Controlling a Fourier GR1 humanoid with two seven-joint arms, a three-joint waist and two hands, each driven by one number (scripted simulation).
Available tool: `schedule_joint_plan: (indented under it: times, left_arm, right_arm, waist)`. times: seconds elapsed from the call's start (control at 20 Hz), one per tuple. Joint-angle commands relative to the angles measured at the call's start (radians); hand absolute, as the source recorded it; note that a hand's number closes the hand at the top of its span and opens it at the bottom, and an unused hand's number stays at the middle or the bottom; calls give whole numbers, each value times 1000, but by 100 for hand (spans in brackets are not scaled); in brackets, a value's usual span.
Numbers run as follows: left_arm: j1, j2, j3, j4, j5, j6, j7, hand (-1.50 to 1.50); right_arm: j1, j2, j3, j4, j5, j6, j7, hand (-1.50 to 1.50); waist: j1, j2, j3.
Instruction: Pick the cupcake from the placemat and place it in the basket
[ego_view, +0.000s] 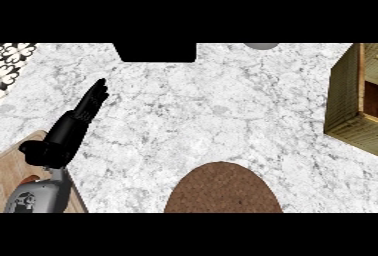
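One hand (70, 132) in view, the left, fingers straight and apart, holding nothing | placemat (223, 189) to its right, near | cupcake not visible | basket (345, 100) far right | right hand unseen | risk: cupcake's position unknown, a reach could miss

No readable text

Nothing on the bench (221, 110), mat (223, 190) or basket (345, 100) carries letters, numbers or labels (tile pattern only).
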Motion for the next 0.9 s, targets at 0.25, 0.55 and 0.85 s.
schedule_joint_plan:
  times: [0.25,0.55,0.85]
  left_arm:
    - [-28,40,36,14,36,-46,2,0]
    - [44,17,10,-8,4,-29,-41,0]
    - [27,-17,-18,-72,2,-8,33,0]
  right_arm:
    - [58,-64,-25,285,-4,-203,-288,150]
    - [94,-95,-72,370,-20,-342,-433,150]
    - [12,-115,-81,609,-85,-419,-550,-150]
  waist:
    - [5,1,0]
    - [4,0,0]
    - [12,2,1]
